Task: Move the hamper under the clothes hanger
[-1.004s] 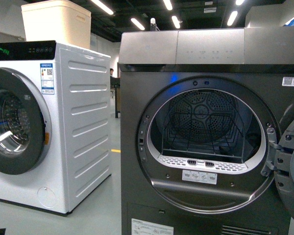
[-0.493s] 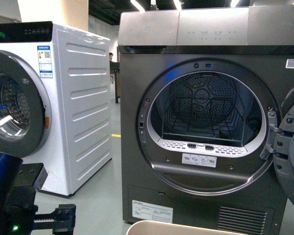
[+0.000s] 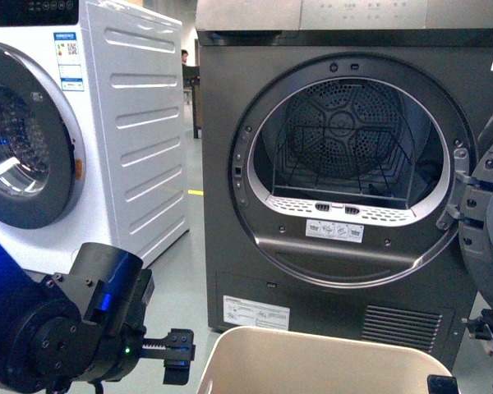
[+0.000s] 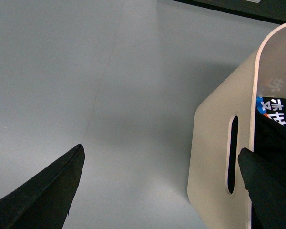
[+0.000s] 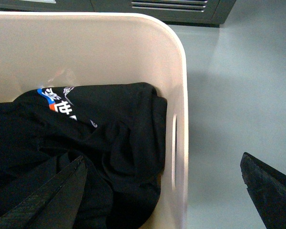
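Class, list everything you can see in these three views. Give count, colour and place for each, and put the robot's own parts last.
Beige plastic hamper with rounded corners: one, beige, on the floor before the dryer.
Black clothing with a printed patch: one heap, black, inside the hamper.
Dark grey front-loading dryer: one, dark grey, straight ahead, door open.
White front-loading washing machine: one, white, left of the dryer.
Smooth floor: grey, under everything.
Left gripper: one, black, open, astride a slotted hamper wall.
Right gripper: one, black, open, astride a slotted hamper wall.
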You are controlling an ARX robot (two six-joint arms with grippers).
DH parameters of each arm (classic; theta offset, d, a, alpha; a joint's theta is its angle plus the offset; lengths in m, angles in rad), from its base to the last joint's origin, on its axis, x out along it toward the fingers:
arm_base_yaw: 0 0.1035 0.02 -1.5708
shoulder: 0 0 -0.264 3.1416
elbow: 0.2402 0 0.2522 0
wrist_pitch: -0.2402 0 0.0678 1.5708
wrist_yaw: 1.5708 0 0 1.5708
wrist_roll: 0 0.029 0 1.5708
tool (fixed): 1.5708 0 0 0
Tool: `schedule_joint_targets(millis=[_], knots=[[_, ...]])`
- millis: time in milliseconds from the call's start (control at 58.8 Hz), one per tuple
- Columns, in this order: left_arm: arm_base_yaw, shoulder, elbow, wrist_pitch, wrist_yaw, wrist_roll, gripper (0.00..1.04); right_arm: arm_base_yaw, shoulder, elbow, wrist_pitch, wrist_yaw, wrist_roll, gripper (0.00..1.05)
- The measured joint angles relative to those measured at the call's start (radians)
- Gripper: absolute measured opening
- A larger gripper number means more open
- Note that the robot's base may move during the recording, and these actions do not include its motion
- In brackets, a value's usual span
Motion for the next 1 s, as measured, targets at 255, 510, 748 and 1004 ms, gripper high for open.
schedule_joint_targets(millis=[255,510,748,1004], knots=[[-0.013,0.114,0.184,-0.086,0.000,-0.017,0.98,0.015,0.070,0.098,-0.050,0.013,-0.006,0.97],[-0.062,0.178,0.310,-0.152,0.034,-0.026,0.98,-0.008,0.140,0.188,-0.077,0.050,-0.032,0.97],[-0.103,0.228,0.375,-0.185,0.034,-0.027,0.98,-0.024,0.175,0.212,-0.084,0.064,-0.045,0.97],[-0.116,0.271,0.386,-0.189,0.032,-0.034,0.98,-0.037,0.234,0.253,-0.089,0.071,-0.047,0.97]])
